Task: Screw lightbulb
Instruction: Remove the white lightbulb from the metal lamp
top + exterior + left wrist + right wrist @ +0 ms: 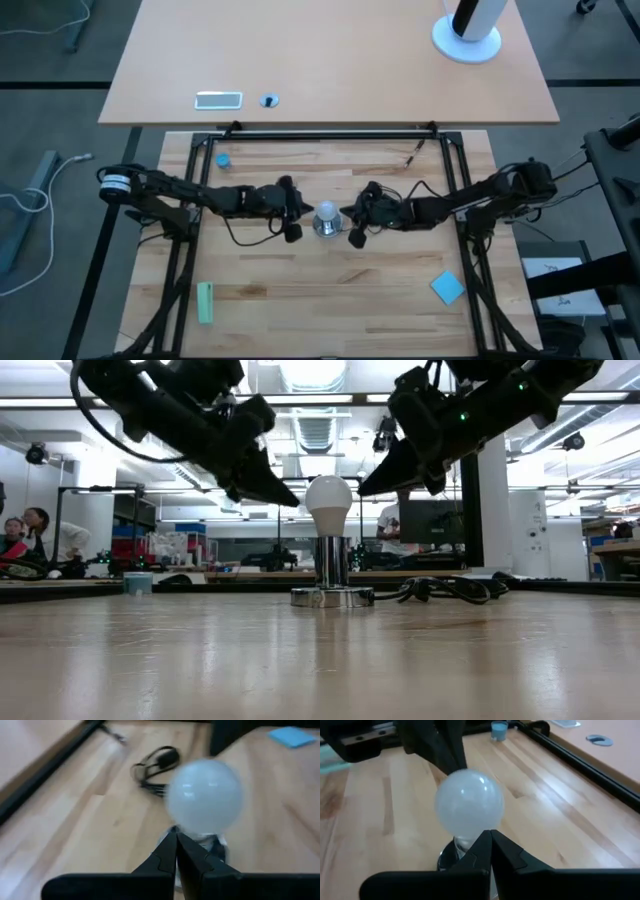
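Observation:
The whitish lightbulb (329,502) stands upright with its base in the shiny silver socket (331,575), which rests on its round foot at the table's middle (326,222). My left gripper (292,500) is shut and hovers just left of the bulb's head, a small gap apart; its shut tips (176,836) show in front of the bulb (204,796). My right gripper (364,490) is shut and hovers just right of the head, also apart; its tips (490,834) show before the bulb (468,802). Both slant down toward the bulb.
The socket's black cord (450,590) lies coiled behind it toward the far right. A blue cup (222,160) stands at the far left, a green block (205,302) at the near left, a blue square (448,287) at the near right. A black frame rail (330,136) runs along the far edge.

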